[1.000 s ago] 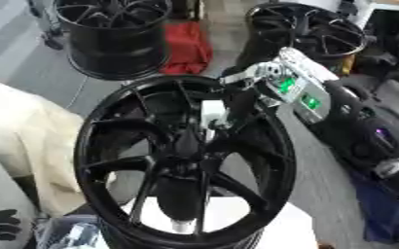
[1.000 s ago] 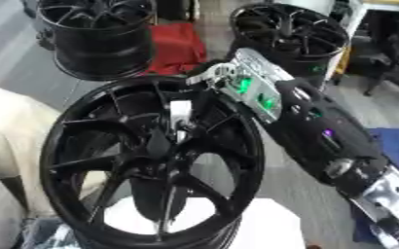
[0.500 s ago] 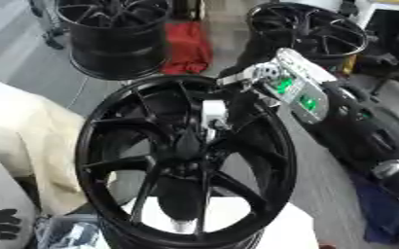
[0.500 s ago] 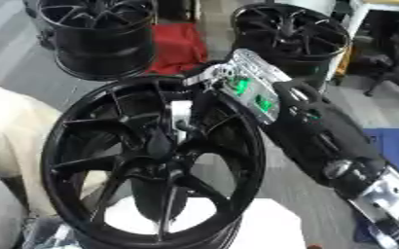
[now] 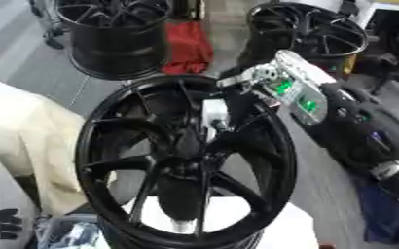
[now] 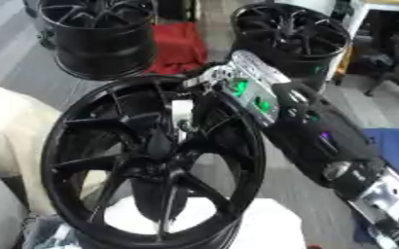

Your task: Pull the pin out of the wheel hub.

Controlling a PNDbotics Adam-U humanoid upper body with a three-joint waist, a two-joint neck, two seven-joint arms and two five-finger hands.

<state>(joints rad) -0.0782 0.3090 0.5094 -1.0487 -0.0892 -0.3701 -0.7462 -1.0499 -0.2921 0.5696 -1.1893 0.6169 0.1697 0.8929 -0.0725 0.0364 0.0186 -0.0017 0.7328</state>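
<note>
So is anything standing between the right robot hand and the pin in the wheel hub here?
Nothing visible does. The right robot hand is already at the pale pin just above the hub of the black wheel, reaching in between the spokes. Whether its fingers close on the pin cannot be made out.

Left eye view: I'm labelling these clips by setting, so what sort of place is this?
Probably a workshop or wheel-handling test area: a large black wheel hub stands in front, two more black wheels sit on the grey floor behind.
</note>
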